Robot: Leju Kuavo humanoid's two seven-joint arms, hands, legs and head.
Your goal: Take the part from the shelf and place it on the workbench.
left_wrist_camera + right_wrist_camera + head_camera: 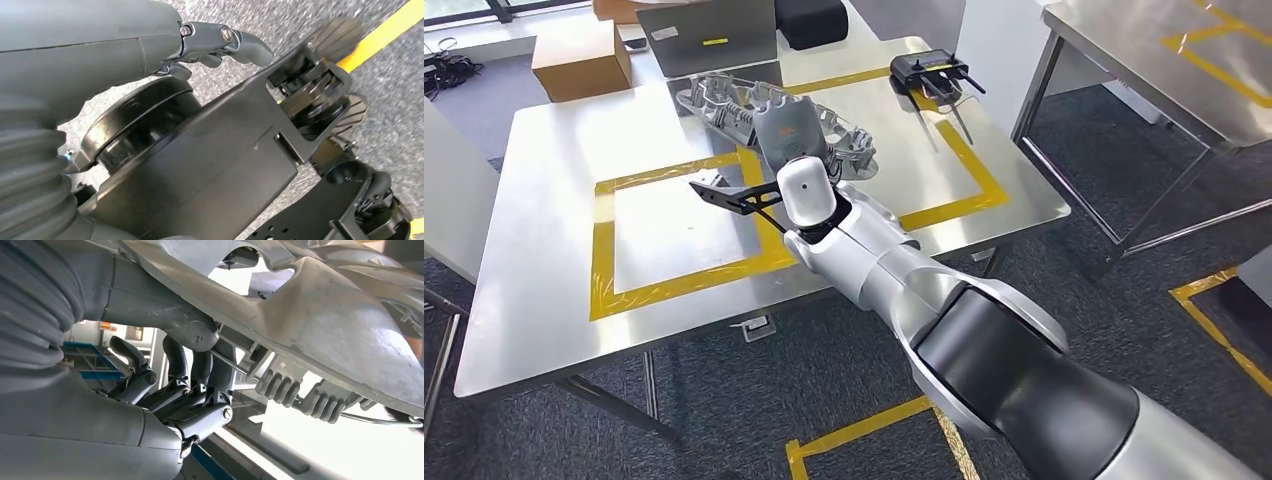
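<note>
The part (724, 100) is a round grey wheel cover with ribs and cut-outs. It is held tilted above the far side of the steel workbench (544, 300), over the yellow tape line. My right arm reaches over the bench, and my right hand (792, 135) holds the part by its edge. In the right wrist view the dark fingers (200, 385) curl under the edge of the part (320, 325). Whether the part rests on the benchtop I cannot tell. My left hand (220, 42) hangs beside my body above the grey floor and holds nothing, its fingers loosely extended.
Two yellow tape rectangles (604, 250) mark the benchtop. A black remote controller (929, 72) sits at the back right corner. Behind the bench are a cardboard box (582, 60), an open grey laptop (709, 38) and a black bag (812, 20). A second steel table (1164, 60) stands to the right.
</note>
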